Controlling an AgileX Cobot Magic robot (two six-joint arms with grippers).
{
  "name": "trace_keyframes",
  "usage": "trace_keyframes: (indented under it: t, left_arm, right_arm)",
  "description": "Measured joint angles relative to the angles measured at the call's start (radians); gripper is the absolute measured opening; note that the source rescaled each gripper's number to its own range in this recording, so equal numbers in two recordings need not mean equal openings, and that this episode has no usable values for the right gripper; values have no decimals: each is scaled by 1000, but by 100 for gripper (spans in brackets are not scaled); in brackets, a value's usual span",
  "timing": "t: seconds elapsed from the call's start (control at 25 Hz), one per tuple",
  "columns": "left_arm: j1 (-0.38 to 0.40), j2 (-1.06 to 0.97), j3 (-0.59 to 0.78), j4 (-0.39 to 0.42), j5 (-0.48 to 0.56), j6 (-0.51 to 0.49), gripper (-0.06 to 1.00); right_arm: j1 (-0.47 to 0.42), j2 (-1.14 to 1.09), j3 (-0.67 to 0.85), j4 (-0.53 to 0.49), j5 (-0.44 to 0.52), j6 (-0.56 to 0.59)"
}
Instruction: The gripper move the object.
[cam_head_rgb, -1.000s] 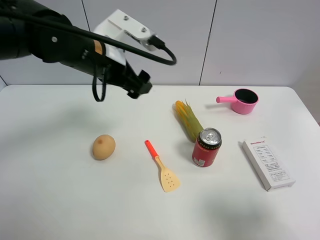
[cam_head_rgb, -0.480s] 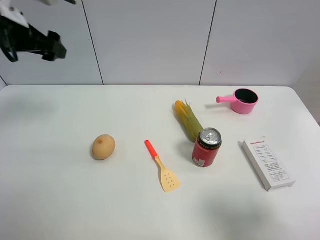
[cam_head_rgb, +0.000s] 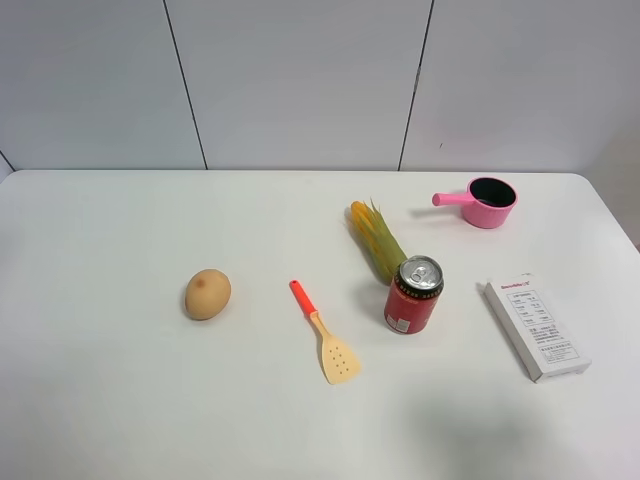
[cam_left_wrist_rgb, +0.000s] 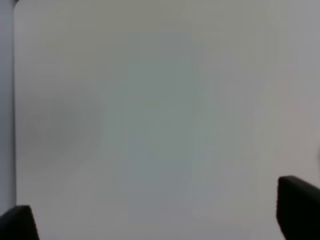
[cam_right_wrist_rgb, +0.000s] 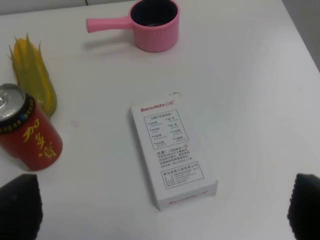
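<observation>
Small red drink can (cam_head_rgb: 413, 296) with silver top stands upright, long axis vertical, pull-tab end up, just beside the tip of the yellow-green corn cob (cam_head_rgb: 377, 242); white flat carton (cam_head_rgb: 536, 328) well apart from the cob. Left gripper (cam_left_wrist_rgb: 160, 212) gapes wide, holding nothing; right gripper (cam_right_wrist_rgb: 162, 205) likewise spread, empty. Since a second ago the arm has left the high view; can unmoved.

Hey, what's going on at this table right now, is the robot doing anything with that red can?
Nothing is being handled. The red can stands upright on the white table, touching the tip of the corn, with no arm over the table in the high view. The left gripper is open above bare table; the right gripper hovers open over the white box.
</observation>
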Motion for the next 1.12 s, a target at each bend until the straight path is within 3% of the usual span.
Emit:
trace_keyframes:
  t: [0.28, 0.52, 0.72, 0.96, 1.12]
  left_arm:
    - [27, -228, 1, -72, 103, 14, 88]
    - [27, -384, 1, -81, 201, 27, 88]
    - [27, -493, 22, -108, 208, 28, 88]
    - [27, -655, 233, -157, 202, 29, 88]
    - [27, -781, 409, -201, 146, 29, 88]
  right_arm:
    - [0, 0, 0, 0, 0, 0]
    - [0, 0, 0, 0, 0, 0]
    - [0, 0, 0, 0, 0, 0]
    - [0, 0, 0, 0, 0, 0]
    - [0, 0, 0, 0, 0, 0]
